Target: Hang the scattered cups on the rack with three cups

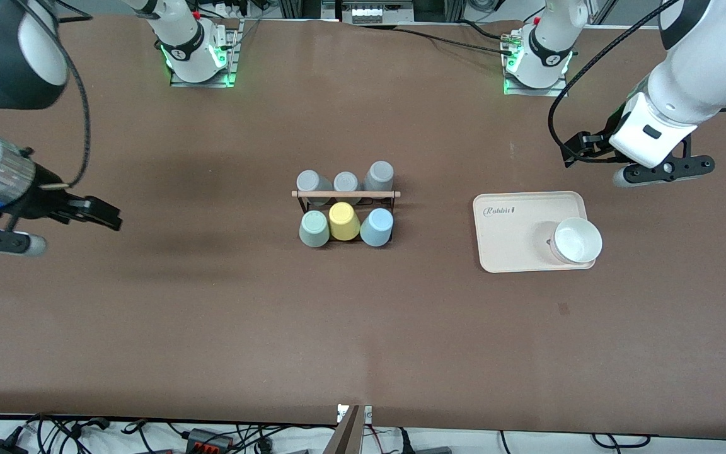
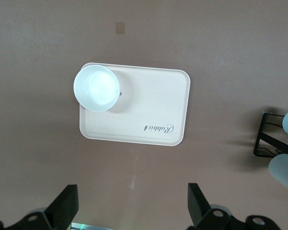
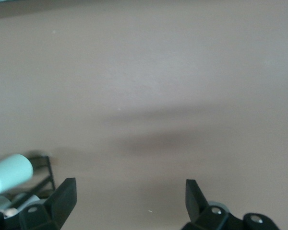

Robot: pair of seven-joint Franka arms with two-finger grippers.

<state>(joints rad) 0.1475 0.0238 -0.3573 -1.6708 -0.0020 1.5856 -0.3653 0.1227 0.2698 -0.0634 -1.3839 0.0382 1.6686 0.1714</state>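
- Rack (image 1: pixel 345 195) holds mint cup (image 1: pixel 314 228) and blue cup (image 1: pixel 377 227), apparently hung.
- Left gripper (image 2: pixel 132 211) waits and right gripper (image 3: pixel 129 206) moves, fingers wide, over bare table.
- Best left undisturbed.

The right end effector (image 3: pixel 129 201), fingers spread, moves over bare table (image 3: pixel 173 86) far to the left of the mint cup (image 3: pixel 9 173).

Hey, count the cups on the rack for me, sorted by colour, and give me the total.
Grey cups: 3
Mint green cup: 1
Yellow cup: 1
Light blue cup: 1
Total: 6 cups on the rack
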